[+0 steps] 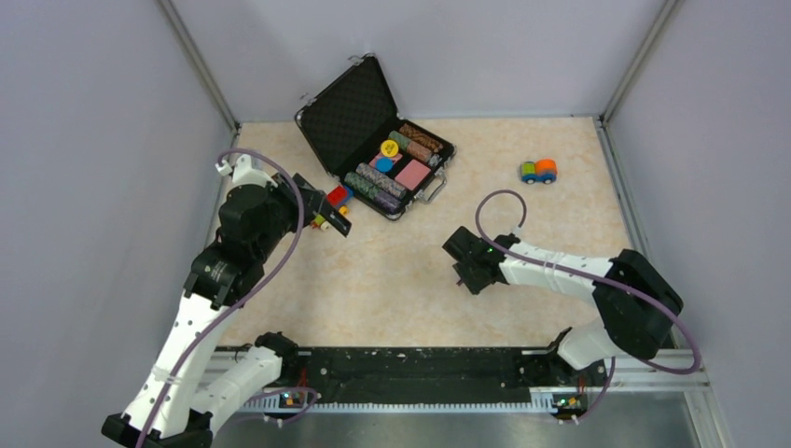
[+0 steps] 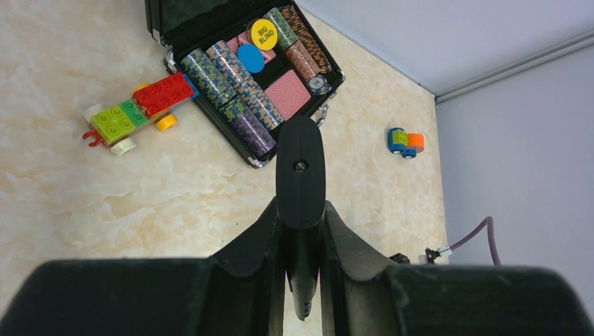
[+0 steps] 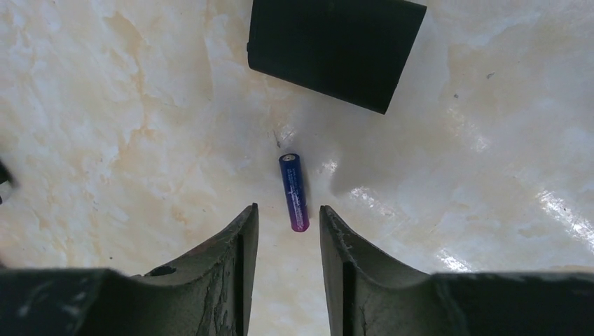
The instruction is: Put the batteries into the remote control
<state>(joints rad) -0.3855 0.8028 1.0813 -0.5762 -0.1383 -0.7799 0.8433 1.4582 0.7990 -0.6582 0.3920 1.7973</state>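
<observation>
Step in hand: pickup of the first cell. Right gripper [image 3: 287, 213] hangs over the table [image 3: 105, 140], jaws apart and empty. The purple battery [image 3: 294, 191] lies flat below, long axis roughly in line with the fingers, near end showing between the tips. How far the tips are above the surface I cannot tell. The flat black cover piece [image 3: 336, 50] lies beyond the battery, apart from it. Left gripper [image 2: 301, 210] is clamped on the remote control [image 2: 300, 164], held off the table at the left side, near the open poker chip case [image 2: 210, 42] and a brick-built toy car [image 2: 136, 112]. The battery bay is not visible, and the second battery is in no view. Judgement: early in the task, nothing loaded yet. The next move calls for a short advance and descent so the fingers straddle the cell mid-length, then a centred close across its width. It is round on a glossy top and will likely roll if nudged.
</observation>
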